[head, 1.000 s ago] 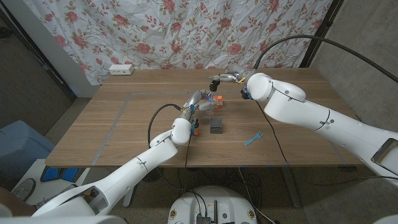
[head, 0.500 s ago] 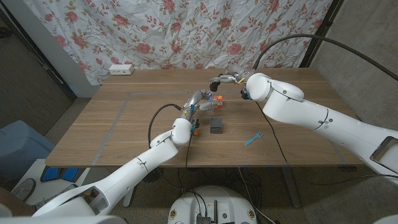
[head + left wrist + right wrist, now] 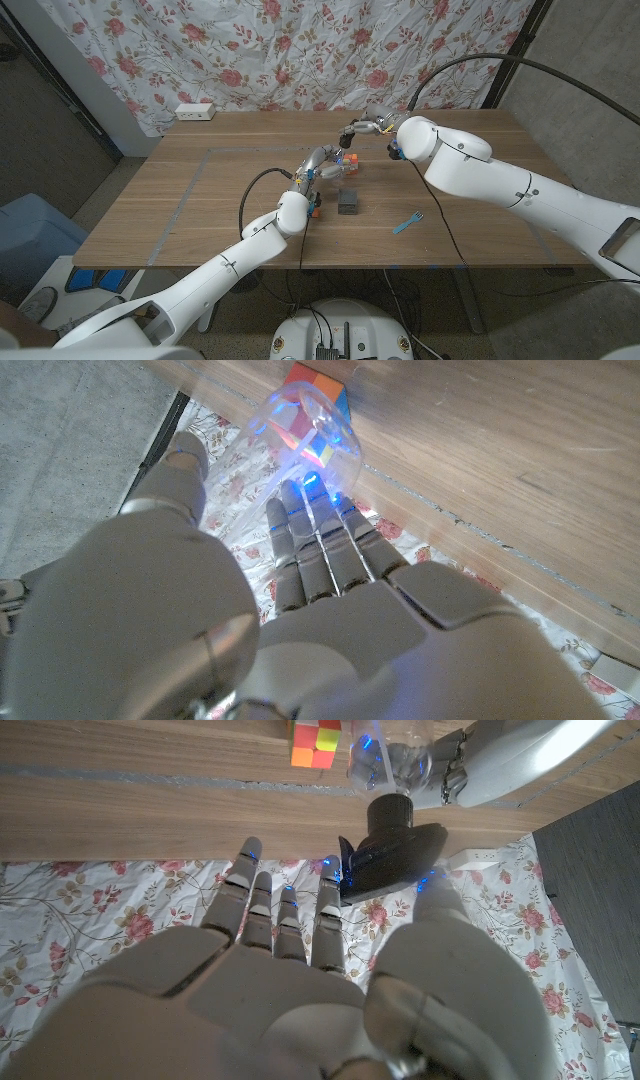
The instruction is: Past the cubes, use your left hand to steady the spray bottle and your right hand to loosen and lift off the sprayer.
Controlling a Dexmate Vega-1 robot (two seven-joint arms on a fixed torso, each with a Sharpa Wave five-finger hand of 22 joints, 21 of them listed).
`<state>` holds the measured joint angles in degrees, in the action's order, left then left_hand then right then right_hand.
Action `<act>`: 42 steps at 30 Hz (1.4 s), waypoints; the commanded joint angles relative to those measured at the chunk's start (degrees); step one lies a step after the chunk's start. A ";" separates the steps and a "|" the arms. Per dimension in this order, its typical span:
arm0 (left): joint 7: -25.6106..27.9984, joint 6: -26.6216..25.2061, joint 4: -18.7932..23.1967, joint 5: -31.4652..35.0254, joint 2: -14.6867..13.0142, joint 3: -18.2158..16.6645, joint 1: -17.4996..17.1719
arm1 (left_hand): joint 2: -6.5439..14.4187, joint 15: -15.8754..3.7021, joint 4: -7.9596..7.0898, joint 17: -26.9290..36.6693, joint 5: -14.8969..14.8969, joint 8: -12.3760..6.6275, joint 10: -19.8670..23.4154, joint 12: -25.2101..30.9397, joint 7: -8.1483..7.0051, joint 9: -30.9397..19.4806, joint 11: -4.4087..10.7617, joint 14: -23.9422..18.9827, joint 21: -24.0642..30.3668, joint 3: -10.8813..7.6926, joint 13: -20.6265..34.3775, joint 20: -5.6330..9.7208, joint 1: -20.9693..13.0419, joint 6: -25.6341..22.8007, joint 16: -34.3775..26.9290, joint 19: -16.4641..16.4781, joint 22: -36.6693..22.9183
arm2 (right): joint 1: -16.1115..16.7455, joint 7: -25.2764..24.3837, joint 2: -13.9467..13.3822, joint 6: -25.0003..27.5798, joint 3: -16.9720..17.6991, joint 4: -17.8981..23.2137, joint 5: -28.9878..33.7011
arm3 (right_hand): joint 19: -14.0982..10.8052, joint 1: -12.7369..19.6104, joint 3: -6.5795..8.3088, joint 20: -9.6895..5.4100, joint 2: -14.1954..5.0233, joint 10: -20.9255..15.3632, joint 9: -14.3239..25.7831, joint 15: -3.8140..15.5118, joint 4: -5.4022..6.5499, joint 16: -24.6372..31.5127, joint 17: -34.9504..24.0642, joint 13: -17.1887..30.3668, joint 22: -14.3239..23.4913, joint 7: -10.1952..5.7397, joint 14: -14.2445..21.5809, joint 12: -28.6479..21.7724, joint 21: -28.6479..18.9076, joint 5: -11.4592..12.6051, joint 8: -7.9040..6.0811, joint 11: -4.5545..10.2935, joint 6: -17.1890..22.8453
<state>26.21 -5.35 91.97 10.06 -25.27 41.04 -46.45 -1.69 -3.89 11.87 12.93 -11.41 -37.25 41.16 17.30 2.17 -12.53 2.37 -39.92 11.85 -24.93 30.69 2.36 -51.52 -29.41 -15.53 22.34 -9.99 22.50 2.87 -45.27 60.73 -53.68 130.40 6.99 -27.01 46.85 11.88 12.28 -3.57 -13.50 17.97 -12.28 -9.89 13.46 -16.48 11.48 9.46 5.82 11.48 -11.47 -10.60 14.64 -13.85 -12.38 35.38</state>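
The left hand reached toward the table's middle, fingers extended around the spray bottle. The right hand, raised above it, pinched the sprayer.

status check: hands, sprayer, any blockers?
Left hand holds the spray bottle. Right hand grips the sprayer, not lifted clear. Colored cube beside bottle, not blocking.

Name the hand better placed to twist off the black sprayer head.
Right. The right hand has its fingers at the black sprayer head, while the left hand steadies the clear plastic spray bottle.
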 commanded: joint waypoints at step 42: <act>-0.47 1.52 -1.37 -0.57 0.73 0.26 0.36 | 10.28 -5.76 -2.18 0.13 0.24 -0.10 5.26 -0.23 -2.22 0.03 4.39 -0.63 0.00 -2.83 0.51 2.62 6.39 -7.87 0.30 0.64 -0.27 | 4.46 0.40 -0.89 -8.64 8.75 -2.23 -11.41 | 0.92 14.41 7.04 -0.10 -2.11 0.83 1.02 0.22 -0.69 0.10 0.22 0.21 0.17 -7.33 -0.62 -0.21 -0.02 7.20 0.35 1.88 -1.79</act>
<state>26.43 -4.20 91.36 9.77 -24.73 41.02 -46.69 -1.69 -3.78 11.94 12.93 -11.41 -36.97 41.46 17.23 3.19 -12.49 2.07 -40.03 11.85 -25.00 30.95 2.36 -51.52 -30.42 -15.35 22.34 -9.99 25.93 3.43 -46.19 53.92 -46.89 129.04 -1.87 -26.37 60.18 18.38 12.08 -5.59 -12.48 18.78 -11.97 -10.67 13.47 -16.23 11.61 9.46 -0.49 11.16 -11.47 -10.60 21.29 -13.60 -10.93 33.65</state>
